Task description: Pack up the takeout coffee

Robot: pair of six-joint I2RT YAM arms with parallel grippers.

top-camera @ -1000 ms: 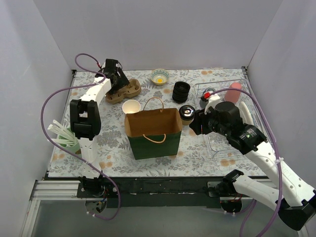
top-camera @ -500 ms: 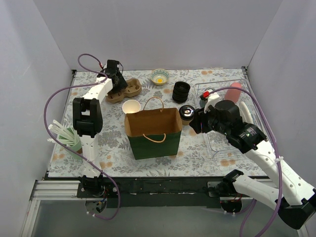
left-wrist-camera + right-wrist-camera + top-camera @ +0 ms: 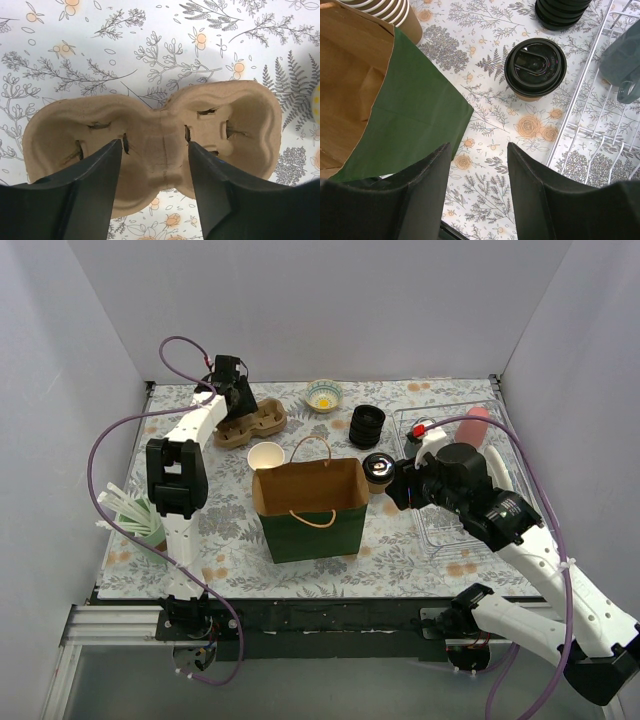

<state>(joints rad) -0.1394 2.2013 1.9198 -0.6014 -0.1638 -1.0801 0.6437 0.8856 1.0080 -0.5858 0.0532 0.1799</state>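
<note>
A: What stands in the middle of the flower-printed table [image 3: 400, 550]?
B: An open dark-green paper bag [image 3: 310, 525], brown inside, upright, with looped handles. Just behind its left corner is a stack of lidless brown paper cups [image 3: 266, 456].
A: And farther back?
B: A tan moulded-pulp two-cup carrier [image 3: 262, 422] on the left, a small bowl with a yellow centre [image 3: 324, 395], then a stack of black plastic lids [image 3: 366, 426]. A white wire rack [image 3: 440, 532] lies on the right, with a pink rounded object [image 3: 474, 428] at its far end.
</note>
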